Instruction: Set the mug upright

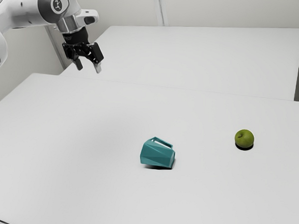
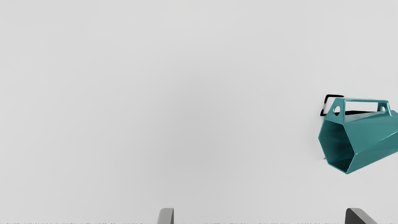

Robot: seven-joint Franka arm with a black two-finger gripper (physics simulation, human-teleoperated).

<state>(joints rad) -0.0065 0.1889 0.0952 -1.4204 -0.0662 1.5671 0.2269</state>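
White table (image 1: 79, 163) beneath sideways teal mug (image 1: 157, 155).

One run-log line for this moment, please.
mug: on its side, not upright | end effector: open, away from mug | green apple: on table, apart from mug | task: unfinished

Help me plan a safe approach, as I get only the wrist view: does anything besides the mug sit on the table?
Observer: Yes, a green apple rests on the table, farther toward the exterior view's right than the mug.
Operator: Thanks. My picture cuts off the mug's far end; which way does its base face?
Observer: The mug lies on its side with the base facing the exterior view's right.
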